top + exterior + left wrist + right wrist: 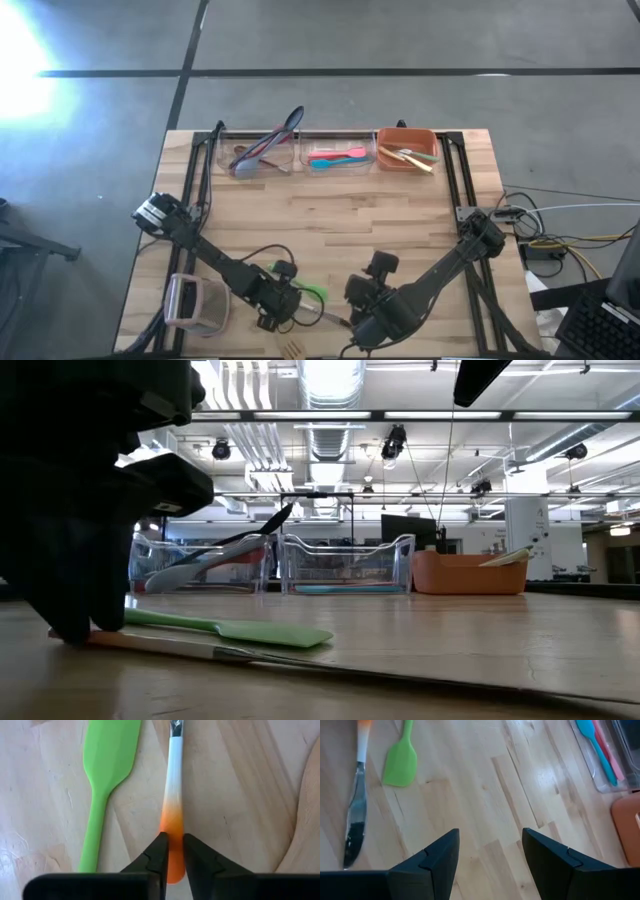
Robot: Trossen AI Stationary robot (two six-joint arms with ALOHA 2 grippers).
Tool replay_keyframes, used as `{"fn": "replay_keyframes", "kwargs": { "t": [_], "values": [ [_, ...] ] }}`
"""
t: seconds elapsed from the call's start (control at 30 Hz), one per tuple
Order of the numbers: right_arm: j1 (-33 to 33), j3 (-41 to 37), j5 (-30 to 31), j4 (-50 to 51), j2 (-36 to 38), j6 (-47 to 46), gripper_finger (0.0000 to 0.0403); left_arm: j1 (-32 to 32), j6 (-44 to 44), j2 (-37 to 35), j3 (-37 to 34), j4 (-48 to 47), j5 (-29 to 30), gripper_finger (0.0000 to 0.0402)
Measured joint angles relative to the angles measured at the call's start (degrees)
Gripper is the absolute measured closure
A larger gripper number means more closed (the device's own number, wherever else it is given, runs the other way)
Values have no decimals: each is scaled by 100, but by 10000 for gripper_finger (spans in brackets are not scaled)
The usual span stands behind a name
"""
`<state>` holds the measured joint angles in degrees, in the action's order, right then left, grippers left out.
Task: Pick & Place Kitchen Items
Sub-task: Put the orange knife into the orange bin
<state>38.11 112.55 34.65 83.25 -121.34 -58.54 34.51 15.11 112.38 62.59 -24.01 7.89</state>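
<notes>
Lying flat on the pale wooden worktop (400, 220), near its front edge, is the utensil you are working on: a slim knife with an orange-to-white handle and a steel blade (172, 810). Its long axis runs straight out from your left gripper (173, 852), handle end nearest, blade pointing away. The jaws sit on either side of the orange end, clenched against it or very nearly so; the knife rests on the wood, not yet lifted. Just beside it, roughly parallel, lies a lime-green silicone spatula (107, 775), clear of the jaws. Your left arm is plainly the nearer one. Your right gripper (490, 855) hovers close by with its jaws released and empty, the knife and spatula ahead of it. Along the far edge stand two clear plastic bins (300, 160) and an orange bin (385, 140), already holding utensils.
</notes>
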Motion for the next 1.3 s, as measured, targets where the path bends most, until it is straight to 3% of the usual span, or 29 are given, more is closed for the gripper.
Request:
{"fn": "replay_keyframes", "kwargs": {
  "t": [0.23,0.43,0.53,0.63,0.9,1.03,1.3],
  "values": [
    [34,-13,-59,-389,0,6,193,-18,92,-4,0,7,-204,375],
    [149,-289,-112,-1706,0,536,193,-31,99,-4,2,11,-281,391],
    [183,-414,-237,-1756,0,487,193,-31,127,-4,2,11,-283,391],
    [187,-480,-238,-1610,0,309,193,-19,104,-4,2,10,-302,367],
    [192,-492,-235,-1596,0,275,193,-16,258,-4,4,-14,-225,245],
    [190,-500,-232,-1594,0,258,193,-14,371,-2,2,-238,313,201],
    [190,-501,-229,-1597,0,266,193,-12,320,-2,88,-413,560,182]
  ]
}}
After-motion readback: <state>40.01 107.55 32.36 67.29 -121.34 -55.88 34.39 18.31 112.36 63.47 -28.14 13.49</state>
